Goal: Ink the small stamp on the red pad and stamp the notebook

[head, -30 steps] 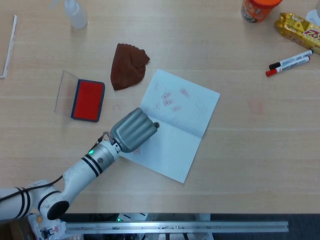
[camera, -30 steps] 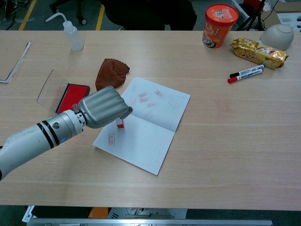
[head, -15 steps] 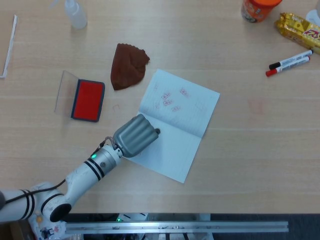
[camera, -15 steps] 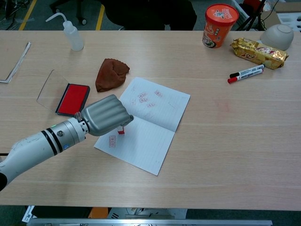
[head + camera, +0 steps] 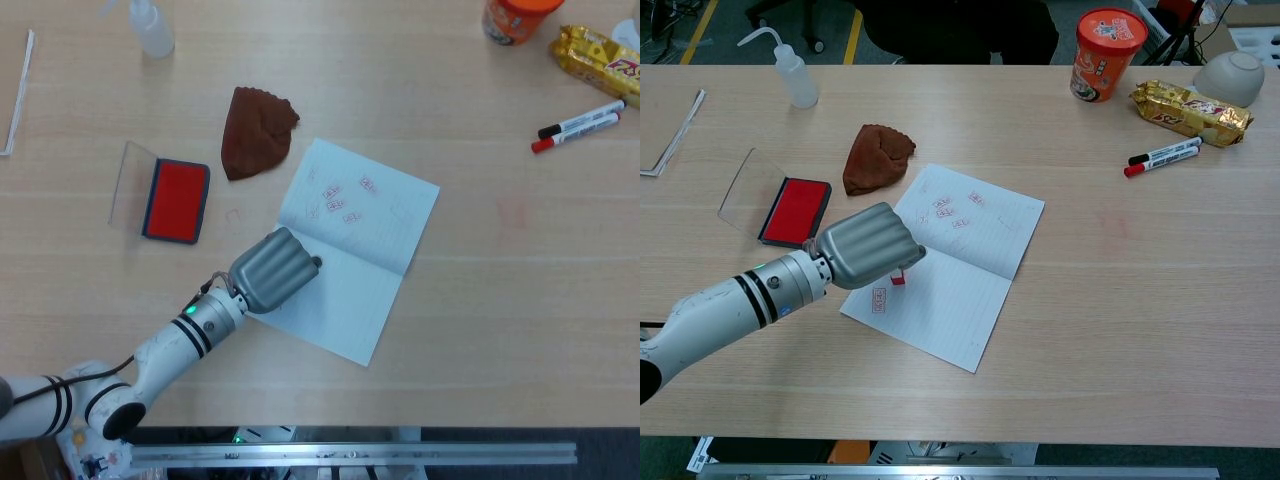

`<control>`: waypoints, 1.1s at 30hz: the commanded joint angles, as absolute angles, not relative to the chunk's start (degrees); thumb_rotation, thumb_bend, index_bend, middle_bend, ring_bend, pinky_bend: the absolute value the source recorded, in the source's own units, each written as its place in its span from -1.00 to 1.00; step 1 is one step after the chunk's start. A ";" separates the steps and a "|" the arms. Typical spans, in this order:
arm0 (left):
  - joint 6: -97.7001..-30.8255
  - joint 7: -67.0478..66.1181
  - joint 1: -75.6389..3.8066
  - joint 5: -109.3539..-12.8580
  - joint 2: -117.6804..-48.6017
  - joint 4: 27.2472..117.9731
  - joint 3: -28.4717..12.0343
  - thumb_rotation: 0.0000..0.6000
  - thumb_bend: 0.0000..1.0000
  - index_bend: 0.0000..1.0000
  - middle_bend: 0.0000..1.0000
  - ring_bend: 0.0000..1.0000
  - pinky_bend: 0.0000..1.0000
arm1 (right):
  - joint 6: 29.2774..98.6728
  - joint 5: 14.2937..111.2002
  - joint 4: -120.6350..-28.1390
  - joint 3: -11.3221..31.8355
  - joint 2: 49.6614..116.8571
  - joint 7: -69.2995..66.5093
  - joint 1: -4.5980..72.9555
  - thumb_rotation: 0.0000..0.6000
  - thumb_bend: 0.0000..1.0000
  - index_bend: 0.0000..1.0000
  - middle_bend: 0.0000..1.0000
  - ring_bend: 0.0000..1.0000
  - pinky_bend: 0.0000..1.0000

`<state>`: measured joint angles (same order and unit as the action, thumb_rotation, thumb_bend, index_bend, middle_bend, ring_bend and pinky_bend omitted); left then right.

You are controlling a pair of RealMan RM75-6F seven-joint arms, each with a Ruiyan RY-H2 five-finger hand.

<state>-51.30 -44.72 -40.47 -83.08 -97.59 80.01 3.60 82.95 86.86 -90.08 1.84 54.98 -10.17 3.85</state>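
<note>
Left robot hand: the left robot hand is clenched around the small stamp, pressing it onto the near left page of the notebook.
Notebook: lies open on the bench, with red stamp marks on both pages.
Red ink pad: the red ink pad lies open, left of the notebook.
Right robot hand: outside both views.
</note>
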 commanded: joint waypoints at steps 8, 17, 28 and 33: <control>-50.59 -45.28 -40.43 -82.31 -97.65 80.09 3.95 1.00 -0.24 0.10 1.00 1.00 1.00 | 83.09 86.82 -89.89 1.86 54.99 -10.37 3.65 1.00 -0.40 -0.38 -0.19 -0.35 -0.18; -51.61 -45.63 -40.43 -82.68 -97.03 80.87 3.55 1.00 -0.24 0.10 1.00 1.00 1.00 | 83.40 86.73 -89.72 1.90 54.93 -10.65 3.34 1.00 -0.40 -0.38 -0.19 -0.35 -0.18; -58.15 -42.41 -38.99 -85.03 -87.47 88.91 1.82 1.00 -0.24 0.09 1.00 1.00 1.00 | 83.20 86.92 -89.84 2.27 55.04 -10.95 3.74 1.00 -0.39 -0.38 -0.19 -0.35 -0.18; -60.37 -40.57 -37.13 -86.73 -83.65 90.53 3.59 1.00 -0.24 0.09 1.00 1.00 1.00 | 82.80 87.33 -90.10 2.41 55.23 -10.69 4.28 1.00 -0.40 -0.38 -0.19 -0.35 -0.18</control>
<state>-59.60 -41.35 -37.90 -86.02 -84.58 89.98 2.84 82.83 87.30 -90.07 2.40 55.21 -10.71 4.25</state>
